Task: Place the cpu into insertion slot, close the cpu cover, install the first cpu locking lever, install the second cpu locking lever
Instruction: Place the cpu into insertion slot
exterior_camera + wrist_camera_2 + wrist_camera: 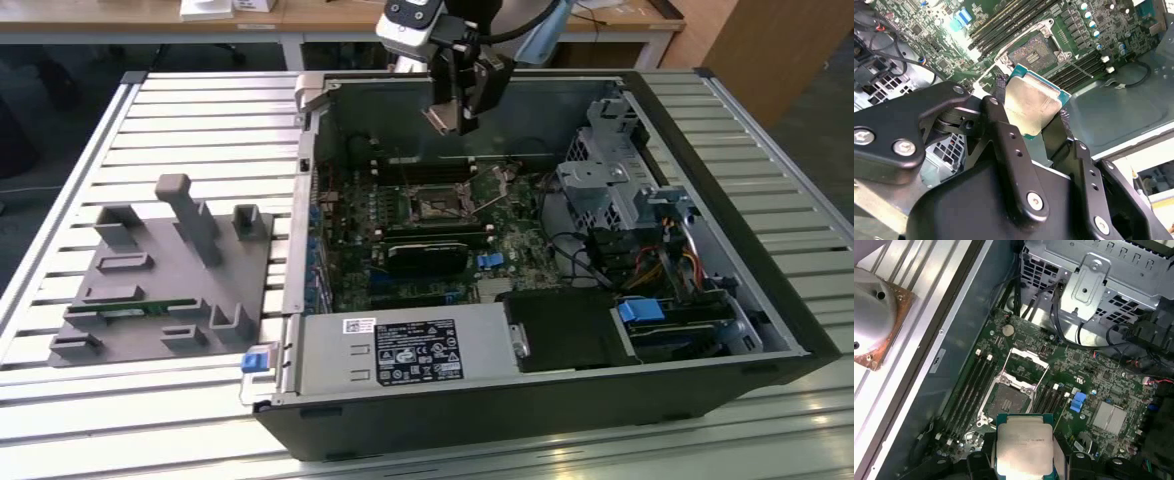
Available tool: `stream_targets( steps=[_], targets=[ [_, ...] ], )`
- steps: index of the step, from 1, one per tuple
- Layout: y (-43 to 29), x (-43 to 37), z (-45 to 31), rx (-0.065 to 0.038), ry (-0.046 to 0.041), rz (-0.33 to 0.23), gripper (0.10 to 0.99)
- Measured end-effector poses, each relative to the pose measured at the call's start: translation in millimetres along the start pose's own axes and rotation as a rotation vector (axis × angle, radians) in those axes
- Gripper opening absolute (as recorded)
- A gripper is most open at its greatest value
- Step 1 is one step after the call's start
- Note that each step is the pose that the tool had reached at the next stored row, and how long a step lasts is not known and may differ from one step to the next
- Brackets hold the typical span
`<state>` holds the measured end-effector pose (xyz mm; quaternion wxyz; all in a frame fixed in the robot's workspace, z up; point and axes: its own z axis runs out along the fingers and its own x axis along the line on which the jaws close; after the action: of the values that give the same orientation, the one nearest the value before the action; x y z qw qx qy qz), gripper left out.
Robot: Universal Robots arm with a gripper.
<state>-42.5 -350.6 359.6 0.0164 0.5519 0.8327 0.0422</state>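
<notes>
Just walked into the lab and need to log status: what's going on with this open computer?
A robot arm's gripper hangs over the open computer case, shut on the cpu by its edges. The chip is in the air above the motherboard, not yet in the insertion slot. The slot lies bare, with the cpu cover swung open beside it.

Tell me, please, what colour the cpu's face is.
Silver-grey; the cpu shows best in first wrist view.
</notes>
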Motion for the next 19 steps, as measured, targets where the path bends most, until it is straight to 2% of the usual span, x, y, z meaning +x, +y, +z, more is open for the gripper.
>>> stream_targets(
  steps=[19],
  targets=[
    [0.0,0.0,0.4,-0.002,-0.0107,0.120,0.541]
  ],
)
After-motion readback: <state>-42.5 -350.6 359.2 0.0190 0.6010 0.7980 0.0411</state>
